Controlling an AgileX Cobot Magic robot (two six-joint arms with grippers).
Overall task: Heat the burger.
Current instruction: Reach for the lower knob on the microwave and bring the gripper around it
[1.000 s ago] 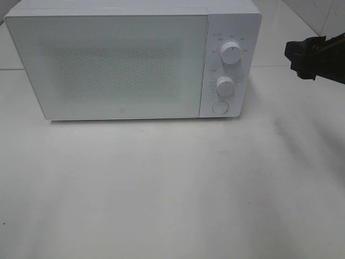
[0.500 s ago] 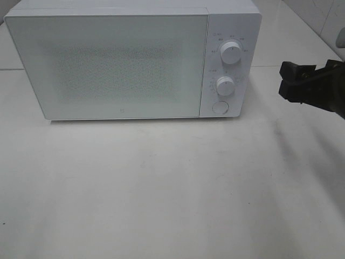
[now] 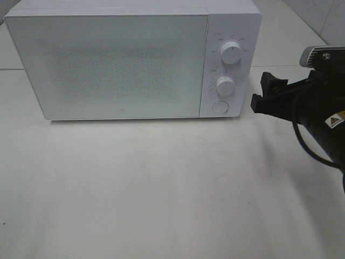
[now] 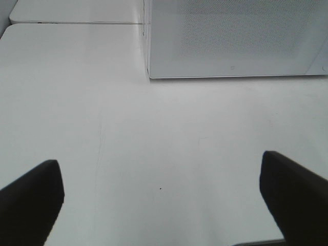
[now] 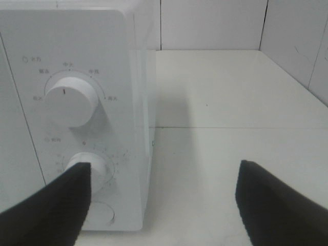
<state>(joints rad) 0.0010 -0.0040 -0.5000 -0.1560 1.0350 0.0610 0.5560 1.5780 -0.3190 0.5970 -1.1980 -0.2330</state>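
White tabletop (image 3: 161, 189); right gripper (image 3: 262, 93) wide open, empty, beside microwave (image 3: 118, 59)

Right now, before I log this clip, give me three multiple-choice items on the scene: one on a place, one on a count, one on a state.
1. Where is the right claw?
A) beside the microwave's control panel, off its right side
B) on top of it
C) behind it

2. How many knobs sit above the round button?
A) one
B) two
C) four

3. The door is:
A) wide open
B) taken off
C) shut

Answers:
1 A, the high view shows the claw just right of the panel.
2 B, two knobs stand one above the other on the panel.
3 C, the door lies flush with the panel, with no gap showing.
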